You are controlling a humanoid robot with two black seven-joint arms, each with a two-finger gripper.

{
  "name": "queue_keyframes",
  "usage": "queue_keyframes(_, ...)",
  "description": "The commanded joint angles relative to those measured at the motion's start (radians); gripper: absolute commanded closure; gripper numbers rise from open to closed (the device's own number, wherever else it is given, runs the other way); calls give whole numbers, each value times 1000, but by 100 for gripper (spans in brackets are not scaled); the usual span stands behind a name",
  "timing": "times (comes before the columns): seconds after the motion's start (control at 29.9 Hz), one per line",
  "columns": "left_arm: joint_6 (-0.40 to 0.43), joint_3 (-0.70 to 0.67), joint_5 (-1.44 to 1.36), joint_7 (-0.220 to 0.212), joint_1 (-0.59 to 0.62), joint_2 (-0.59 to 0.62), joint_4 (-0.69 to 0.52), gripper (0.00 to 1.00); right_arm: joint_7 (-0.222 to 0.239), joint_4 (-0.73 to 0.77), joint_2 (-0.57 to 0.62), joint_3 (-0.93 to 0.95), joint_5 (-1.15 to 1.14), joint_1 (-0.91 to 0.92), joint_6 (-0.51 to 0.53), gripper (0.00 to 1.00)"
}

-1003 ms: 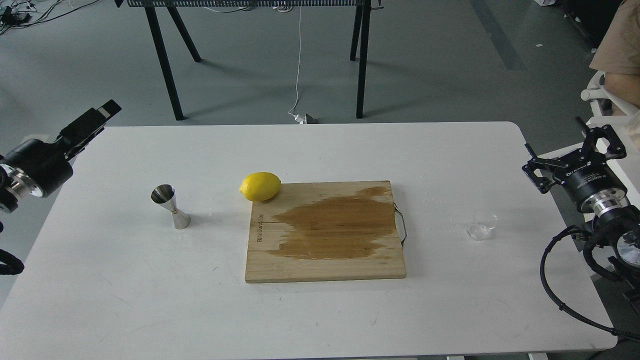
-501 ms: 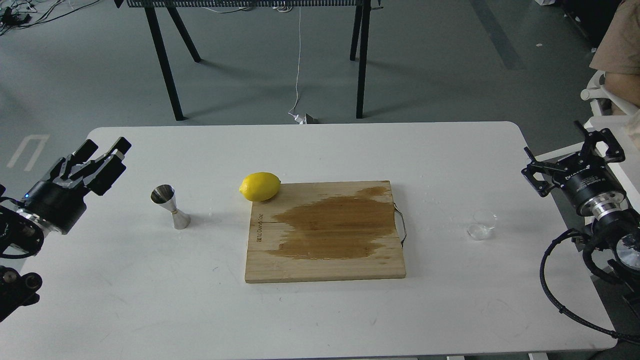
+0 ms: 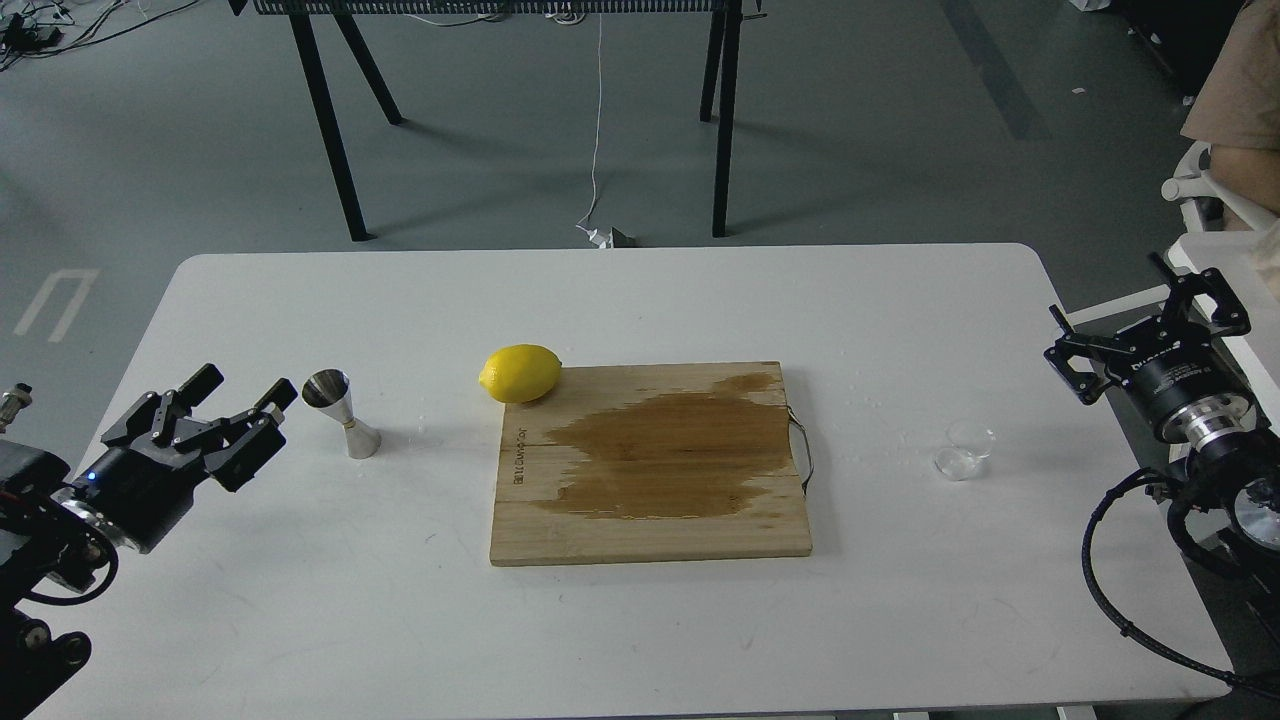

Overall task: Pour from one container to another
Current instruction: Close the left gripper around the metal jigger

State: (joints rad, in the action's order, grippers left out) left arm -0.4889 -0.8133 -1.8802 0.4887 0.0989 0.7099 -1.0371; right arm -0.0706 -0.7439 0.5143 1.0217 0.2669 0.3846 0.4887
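The steel jigger (image 3: 341, 412) stands upright on the white table (image 3: 620, 620) at the left. My left gripper (image 3: 243, 388) is open just left of it, its fingers spread and a small gap away from the jigger's rim. The small clear cup (image 3: 966, 450) sits on the table at the right, beyond the board. My right gripper (image 3: 1150, 312) is open at the table's right edge, above and to the right of the cup, holding nothing.
A wooden cutting board (image 3: 650, 465) with a large wet stain lies at the centre. A lemon (image 3: 520, 373) rests at its far left corner. Black table legs and a white cable stand behind the table.
My left gripper has come down and to the right, from beyond the table's far left edge to just beside the jigger. The right gripper has barely shifted.
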Motion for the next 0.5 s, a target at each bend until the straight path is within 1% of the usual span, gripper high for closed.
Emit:
queue_keyframes(0.0,0,0,-34,0,-14,-36,23,0,0,-2,1,3,0,-6,0,0)
queue_keyframes(0.3,0,14,-69,0,-18,-125,126,0,0,-3,4,9,0,-6,0,0)
queue_keyframes(0.47,0,19,-71,0,-13,-144,175,0,0,-6,10,11,0,-6,0,0)
